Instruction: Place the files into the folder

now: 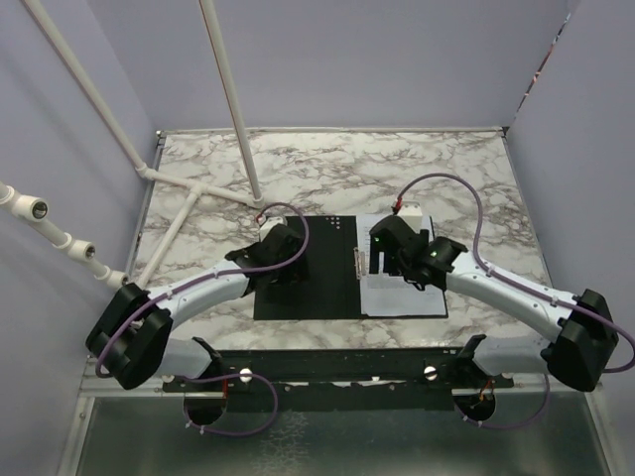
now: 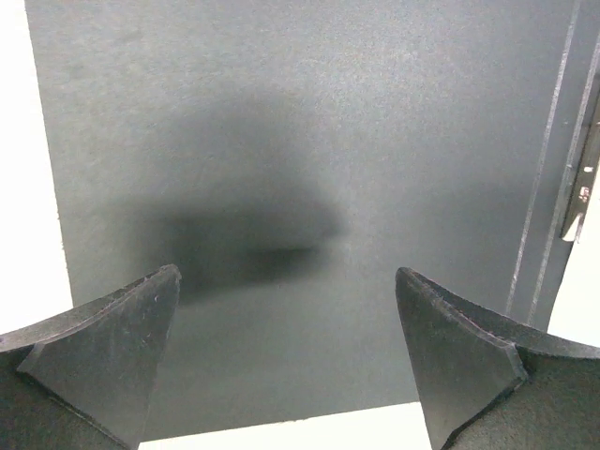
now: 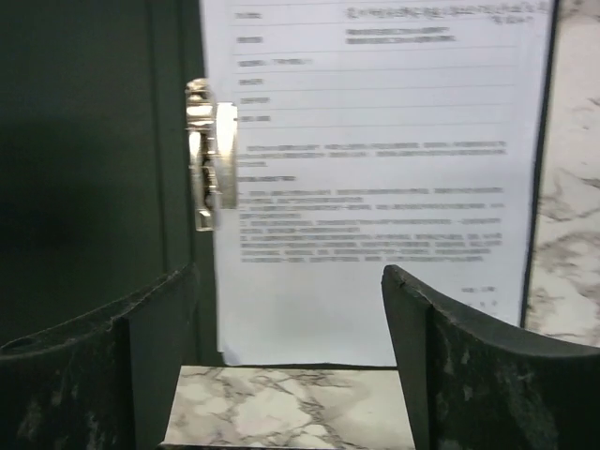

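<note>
Since the folder (image 1: 332,288) lies opened flat near the middle of the table (image 1: 347,169), black inside up, the work reads from its 9 o'clock leaf across to its 3 o'clock leaf. The left pincer (image 2: 288,273) hovers over the bare left leaf with its fingers wide apart and nothing between them. At the spine sits the silver clip (image 3: 208,155), and its jaw overlaps the 9 o'clock edge of the files (image 3: 375,187). These lie square on the right leaf, printed side up, though I cannot tell whether they are truly gripped. The right pincer (image 3: 291,272) hangs at the sheets' 6 o'clock end, fingers apart and empty, touching no paper that I can see. The sheets look placed, so what remains is probably checking the clip and closing the cover. To do that well, the right pincer should lift straight off rather than drag across the paper, or rest lightly near the clip so the stack cannot skew. The left should catch the cover's outer edge at 9 o'clock and swing it over in a slow arc towards 3 o'clock.
</note>
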Robot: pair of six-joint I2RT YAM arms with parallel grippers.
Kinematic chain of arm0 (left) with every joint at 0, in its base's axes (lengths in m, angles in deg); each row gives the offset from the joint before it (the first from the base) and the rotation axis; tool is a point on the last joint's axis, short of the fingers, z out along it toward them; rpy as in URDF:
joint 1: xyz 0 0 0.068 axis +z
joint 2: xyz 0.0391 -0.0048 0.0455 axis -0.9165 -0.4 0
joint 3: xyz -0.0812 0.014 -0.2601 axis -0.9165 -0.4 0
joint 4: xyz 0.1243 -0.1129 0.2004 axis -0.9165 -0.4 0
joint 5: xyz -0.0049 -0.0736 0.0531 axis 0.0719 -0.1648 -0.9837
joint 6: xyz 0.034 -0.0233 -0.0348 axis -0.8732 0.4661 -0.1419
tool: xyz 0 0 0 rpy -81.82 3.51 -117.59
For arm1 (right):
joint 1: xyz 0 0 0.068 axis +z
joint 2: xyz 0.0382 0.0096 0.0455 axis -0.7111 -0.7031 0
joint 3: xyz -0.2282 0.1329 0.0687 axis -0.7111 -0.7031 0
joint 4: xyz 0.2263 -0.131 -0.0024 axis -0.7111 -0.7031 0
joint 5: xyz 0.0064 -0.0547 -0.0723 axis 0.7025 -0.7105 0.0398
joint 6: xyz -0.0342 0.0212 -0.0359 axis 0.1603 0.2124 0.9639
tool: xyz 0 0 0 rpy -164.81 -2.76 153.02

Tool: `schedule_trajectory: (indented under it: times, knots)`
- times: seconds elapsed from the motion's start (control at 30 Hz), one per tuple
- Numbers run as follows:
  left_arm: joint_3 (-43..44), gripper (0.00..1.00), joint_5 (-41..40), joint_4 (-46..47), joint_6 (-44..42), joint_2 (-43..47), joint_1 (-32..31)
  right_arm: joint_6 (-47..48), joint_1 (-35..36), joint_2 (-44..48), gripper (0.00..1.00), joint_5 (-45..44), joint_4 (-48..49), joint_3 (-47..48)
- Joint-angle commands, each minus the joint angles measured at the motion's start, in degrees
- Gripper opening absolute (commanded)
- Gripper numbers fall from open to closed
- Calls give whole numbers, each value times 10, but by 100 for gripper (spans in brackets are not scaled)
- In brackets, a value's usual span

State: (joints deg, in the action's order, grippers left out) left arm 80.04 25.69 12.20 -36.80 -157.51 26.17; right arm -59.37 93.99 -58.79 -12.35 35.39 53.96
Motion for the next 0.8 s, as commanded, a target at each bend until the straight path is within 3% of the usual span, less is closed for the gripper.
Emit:
schedule_trajectory:
  times: [0.0,0.17,0.33,0.47,0.77]
  knots:
    - [55,99,-24,-123,-17,53,6,10,-28,41,87,-34,-39,-34]
    - [86,99,-68,-184,-41,93,24,33,-40,45,89,39,8,-42]
    - [109,99,-113,-228,-59,130,36,38,-40,-23,89,93,49,-10]
    - [113,99,-120,-244,-65,160,39,43,-40,-91,89,97,68,29]
    - [111,99,-92,-247,-87,203,41,40,-41,-227,76,79,75,120]
